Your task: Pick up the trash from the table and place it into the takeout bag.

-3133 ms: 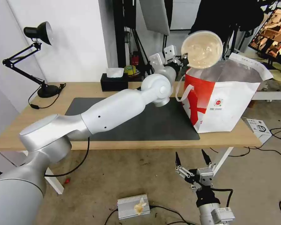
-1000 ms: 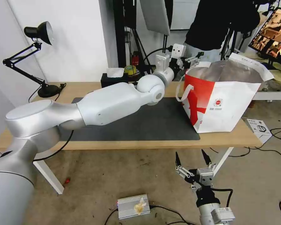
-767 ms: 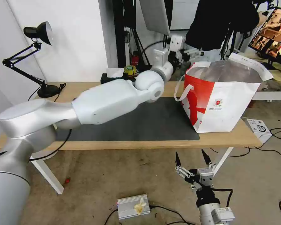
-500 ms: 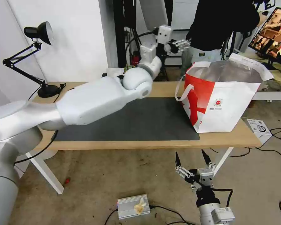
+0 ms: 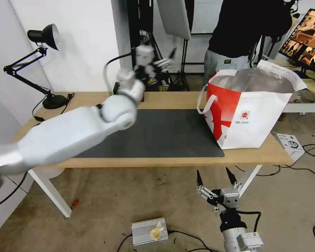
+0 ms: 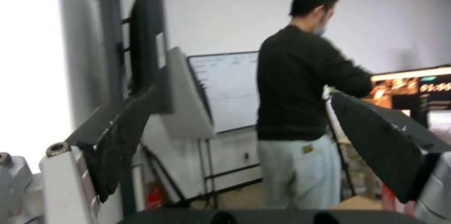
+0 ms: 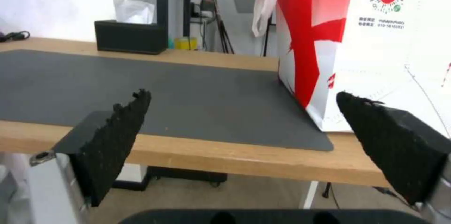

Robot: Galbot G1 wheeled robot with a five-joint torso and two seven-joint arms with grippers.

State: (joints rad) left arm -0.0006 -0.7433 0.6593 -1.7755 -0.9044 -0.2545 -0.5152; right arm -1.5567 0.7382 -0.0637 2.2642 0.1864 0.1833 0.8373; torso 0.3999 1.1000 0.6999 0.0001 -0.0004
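Observation:
The takeout bag [image 5: 252, 115] stands open on the right end of the table [image 5: 171, 99], its red-and-white side close in the right wrist view [image 7: 376, 41]. The trash is out of view. My left gripper [image 5: 167, 61] is open and empty, raised above the table's back edge well to the left of the bag; the left wrist view shows its fingers [image 6: 117, 136] spread wide on nothing. My right gripper [image 5: 213, 172] hangs open in front of the table's front edge, pointing at the dark mat [image 7: 188, 97] and the bag.
A black tissue box [image 7: 129, 35] sits at the table's back edge. A desk lamp [image 5: 45, 38] stands at the back left corner. On the floor lie a metal box [image 5: 149, 231] and cables. The grey mat [image 5: 164, 133] is bare.
The beige bowl that my left gripper held over the bag is gone from it. The left arm has swung back to the left and up, away from the bag. The right arm is still.

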